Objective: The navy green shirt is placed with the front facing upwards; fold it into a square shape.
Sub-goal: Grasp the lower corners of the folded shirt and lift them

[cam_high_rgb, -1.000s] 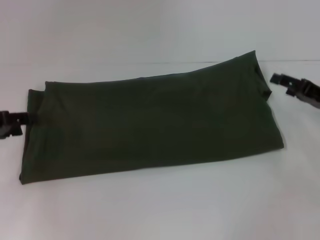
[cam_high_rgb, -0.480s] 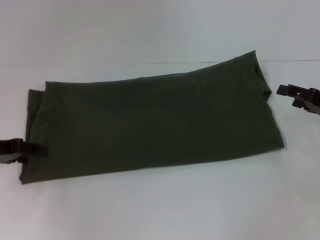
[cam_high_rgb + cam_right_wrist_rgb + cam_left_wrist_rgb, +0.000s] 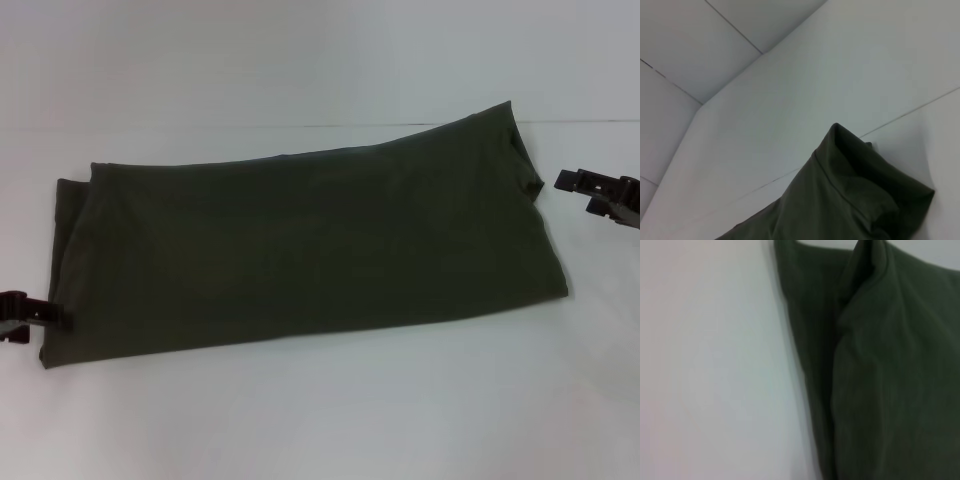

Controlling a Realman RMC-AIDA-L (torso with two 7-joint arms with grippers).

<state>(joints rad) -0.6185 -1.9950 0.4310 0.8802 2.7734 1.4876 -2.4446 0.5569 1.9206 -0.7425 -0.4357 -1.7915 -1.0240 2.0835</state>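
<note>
The navy green shirt [image 3: 300, 250] lies on the white table as a long folded band, running from the near left to the far right, with plain green fabric up and no lettering showing. My left gripper [image 3: 52, 314] sits low at the shirt's left end, beside its near corner, touching or just off the edge. The left wrist view shows that layered edge of the shirt [image 3: 890, 365] close up. My right gripper [image 3: 576, 193] hovers open just off the right end, apart from the cloth. The right wrist view shows the folded far corner of the shirt [image 3: 850, 200].
The white table [image 3: 320, 420] stretches in front of the shirt and to both sides. A pale wall with thin seams rises behind the table's far edge [image 3: 300, 126].
My left gripper slid along the shirt's left end toward the near corner, reached over the edge half a second ago, then drew back. The right gripper drifted slightly nearer and has held still since.
</note>
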